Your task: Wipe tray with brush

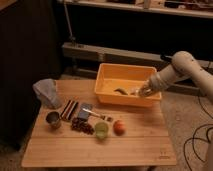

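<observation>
Mid-wipe: gripper (143,90) low at the tray (120,100) right end, brush (135,92) at its tip (grip state: can't tell). Next move calls for a leftward sweep along the floor.

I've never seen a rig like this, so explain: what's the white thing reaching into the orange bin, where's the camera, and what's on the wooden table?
That is a robot's white arm, coming from the picture's right. Its gripper sits low inside the orange tray, near the right-hand wall, with a small pale brush at its tip; whether gripped, I cannot tell. The camera looks down on the table from in front. A dark scrap lies in the tray. On the table: a grey bag, a metal cup, a grey block and an orange fruit.
</observation>
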Motion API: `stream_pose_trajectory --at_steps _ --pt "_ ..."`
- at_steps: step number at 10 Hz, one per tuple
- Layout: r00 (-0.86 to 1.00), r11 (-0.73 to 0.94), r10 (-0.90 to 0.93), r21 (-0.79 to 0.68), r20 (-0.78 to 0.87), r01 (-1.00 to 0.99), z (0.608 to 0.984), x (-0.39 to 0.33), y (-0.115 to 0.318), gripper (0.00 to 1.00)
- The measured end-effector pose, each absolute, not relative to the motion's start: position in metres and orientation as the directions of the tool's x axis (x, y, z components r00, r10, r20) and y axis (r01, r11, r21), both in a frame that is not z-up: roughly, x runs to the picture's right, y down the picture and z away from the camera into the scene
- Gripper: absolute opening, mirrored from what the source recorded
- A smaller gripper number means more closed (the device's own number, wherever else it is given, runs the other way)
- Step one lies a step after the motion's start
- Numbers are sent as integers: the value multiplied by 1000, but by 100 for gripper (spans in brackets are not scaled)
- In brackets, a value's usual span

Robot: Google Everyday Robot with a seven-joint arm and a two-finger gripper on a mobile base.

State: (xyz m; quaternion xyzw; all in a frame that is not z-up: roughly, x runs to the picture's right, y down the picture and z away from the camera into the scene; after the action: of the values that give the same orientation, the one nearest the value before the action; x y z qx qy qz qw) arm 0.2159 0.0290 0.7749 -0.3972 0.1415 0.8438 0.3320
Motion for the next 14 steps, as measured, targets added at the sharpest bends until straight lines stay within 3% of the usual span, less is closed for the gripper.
stream_pose_trajectory --at_steps 6,14 --pt "-569 -748 443 65 -693 -661 810 256 -14 0" --pt "-566 -749 486 17 -666 -663 823 201 -62 0"
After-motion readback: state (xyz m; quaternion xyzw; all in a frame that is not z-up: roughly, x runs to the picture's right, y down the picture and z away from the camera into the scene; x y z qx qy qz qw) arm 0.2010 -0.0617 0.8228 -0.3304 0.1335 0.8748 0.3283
